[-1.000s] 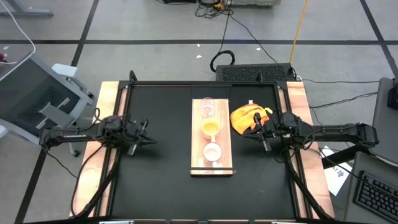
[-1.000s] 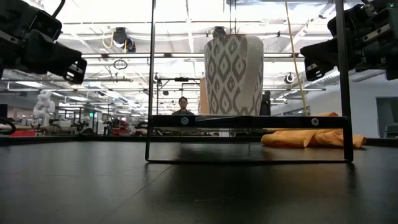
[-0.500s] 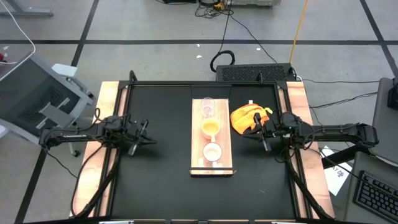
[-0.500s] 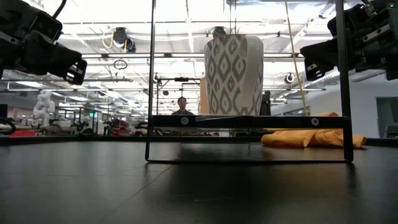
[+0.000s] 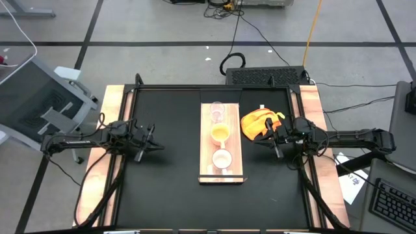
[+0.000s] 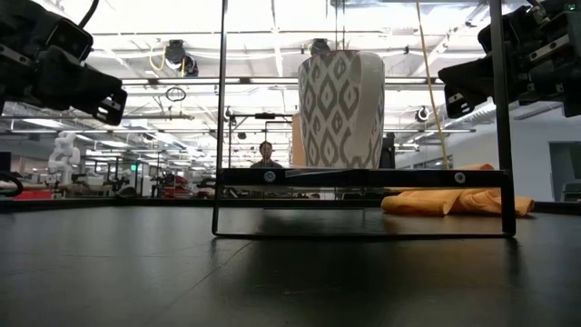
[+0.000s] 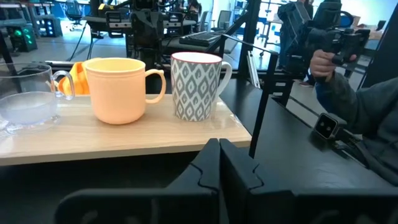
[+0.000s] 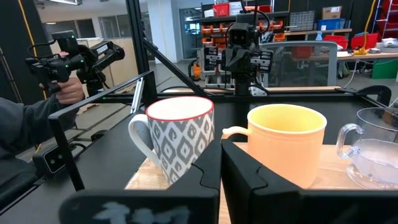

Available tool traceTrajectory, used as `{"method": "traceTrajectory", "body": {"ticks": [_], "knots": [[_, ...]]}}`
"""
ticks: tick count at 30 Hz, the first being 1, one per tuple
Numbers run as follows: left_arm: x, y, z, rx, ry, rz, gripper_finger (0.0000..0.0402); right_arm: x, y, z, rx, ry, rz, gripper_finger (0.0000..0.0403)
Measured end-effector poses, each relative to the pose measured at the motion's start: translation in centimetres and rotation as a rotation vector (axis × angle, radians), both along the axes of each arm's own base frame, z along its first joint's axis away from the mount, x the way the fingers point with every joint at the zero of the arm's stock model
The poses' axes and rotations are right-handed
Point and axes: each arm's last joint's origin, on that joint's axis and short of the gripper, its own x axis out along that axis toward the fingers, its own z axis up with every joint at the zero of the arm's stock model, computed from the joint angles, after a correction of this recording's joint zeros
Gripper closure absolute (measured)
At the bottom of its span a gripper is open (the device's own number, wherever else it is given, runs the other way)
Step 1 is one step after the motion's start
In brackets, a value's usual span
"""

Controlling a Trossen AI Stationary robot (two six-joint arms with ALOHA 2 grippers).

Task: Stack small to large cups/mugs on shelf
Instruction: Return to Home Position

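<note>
The shelf (image 5: 205, 146), a light wooden board, lies at the table's middle, raised on a dark frame (image 6: 363, 234). Three cups stand on their bases in a row on it: a clear glass cup (image 5: 216, 110) at the far end, an orange-yellow mug (image 5: 220, 133) in the middle, and a white mug (image 5: 222, 158) with a grey pattern (image 7: 196, 84) at the near end. My left gripper (image 5: 155, 140) hovers shut to the left of the shelf, pointing level at it. My right gripper (image 5: 255, 141) hovers shut to the right of it. Neither holds anything.
An orange-yellow cloth (image 5: 260, 122) lies crumpled on the table between the shelf's far end and my right gripper. Wooden strips (image 5: 109, 117) edge the black tabletop on both sides. A person's hand holding a controller (image 7: 323, 59) shows beyond the table.
</note>
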Motion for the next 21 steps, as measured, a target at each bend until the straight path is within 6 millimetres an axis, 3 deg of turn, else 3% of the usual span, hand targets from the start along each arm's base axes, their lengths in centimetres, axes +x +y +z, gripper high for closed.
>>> {"method": "traceTrajectory", "body": {"ticks": [8,21], "knots": [[0.0,0.0,0.0,0.05,-0.014,-0.003,0.037,0.0,0.0,0.0,-0.002,-0.001,0.0,0.0403],[0.0,0.01,0.0,0.026,-0.007,0.001,0.0371,0.0,0.0,0.06,0.041,0.003,0.001,0.0403]]}}
